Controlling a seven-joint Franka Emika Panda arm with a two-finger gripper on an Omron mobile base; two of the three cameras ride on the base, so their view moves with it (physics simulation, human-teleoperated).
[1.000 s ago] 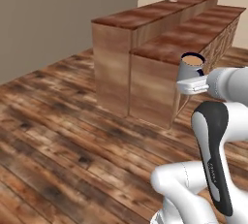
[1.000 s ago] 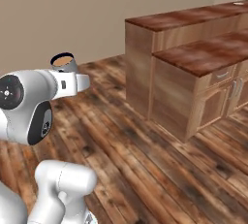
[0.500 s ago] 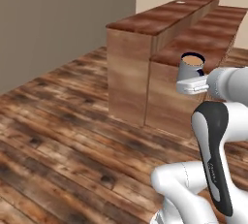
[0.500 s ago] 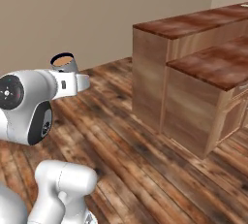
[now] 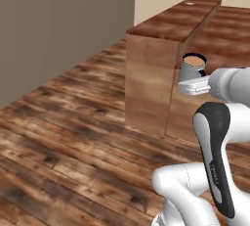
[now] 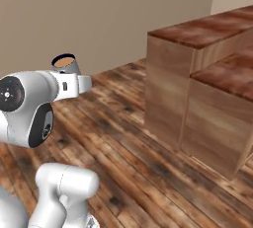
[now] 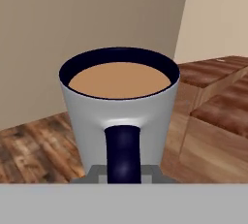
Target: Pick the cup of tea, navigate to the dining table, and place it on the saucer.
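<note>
Robot arm's gripper point(image 5: 191, 84) with jaws clamped on the cup of tea point(image 5: 192, 66), mug held upright in the air above the wooden floor point(image 5: 73, 137), light-brown liquid level, dark handle facing the hand, dining table point(image 5: 171, 27) close ahead with its reddish counter top

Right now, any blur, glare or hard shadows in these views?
Left base view: flat, even light, no hard shadows, slightly soft. Right base view: same, dining table top shows no glare. Hand view: cup of tea close, soft shading on its wall, background unblurred.
</note>
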